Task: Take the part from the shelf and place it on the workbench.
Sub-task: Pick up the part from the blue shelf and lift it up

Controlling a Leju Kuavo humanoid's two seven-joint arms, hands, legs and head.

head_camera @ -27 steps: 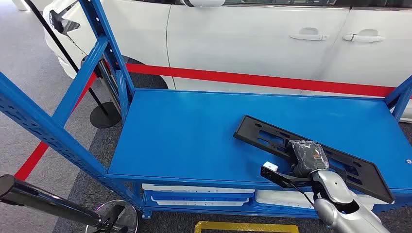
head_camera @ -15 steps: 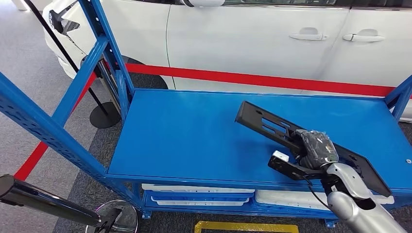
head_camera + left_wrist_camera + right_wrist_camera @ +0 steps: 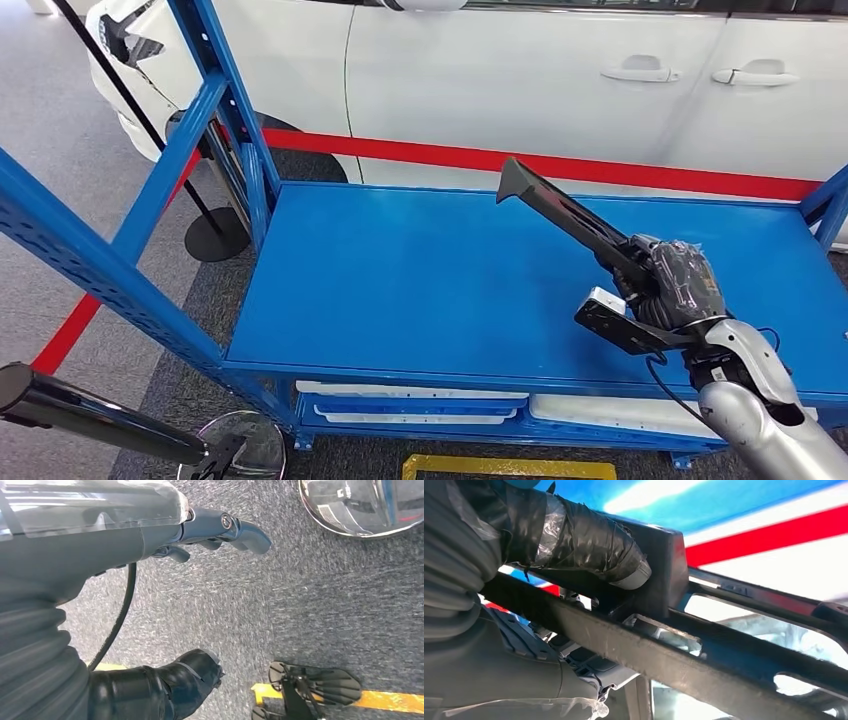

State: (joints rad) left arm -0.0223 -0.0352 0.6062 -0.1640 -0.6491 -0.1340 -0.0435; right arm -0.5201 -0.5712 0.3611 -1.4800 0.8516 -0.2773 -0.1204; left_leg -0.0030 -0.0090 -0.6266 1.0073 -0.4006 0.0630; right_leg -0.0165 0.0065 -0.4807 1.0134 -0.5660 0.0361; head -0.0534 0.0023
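The part (image 3: 565,217) is a long flat black plastic frame with slots. My right hand (image 3: 675,283) grips it near its middle and holds it tilted up, edge-on, above the right half of the blue shelf top (image 3: 400,280). Its far end points toward the white car. In the right wrist view the taped thumb (image 3: 589,542) presses on the part (image 3: 684,650), whose bars run across the picture. My left hand (image 3: 150,555) hangs over the grey carpet with its fingers (image 3: 235,530) apart and nothing in it.
Blue shelf uprights (image 3: 215,90) rise at the left and a post (image 3: 825,205) at the right. White panels (image 3: 410,405) lie on the lower shelf. A white car (image 3: 560,70) stands behind a red barrier belt (image 3: 600,168). A black stanchion base (image 3: 215,238) sits left.
My right hand has lifted the part off the shelf top and tipped it from lying flat to steeply tilted, moving slightly right and away. The camera has shifted a little.
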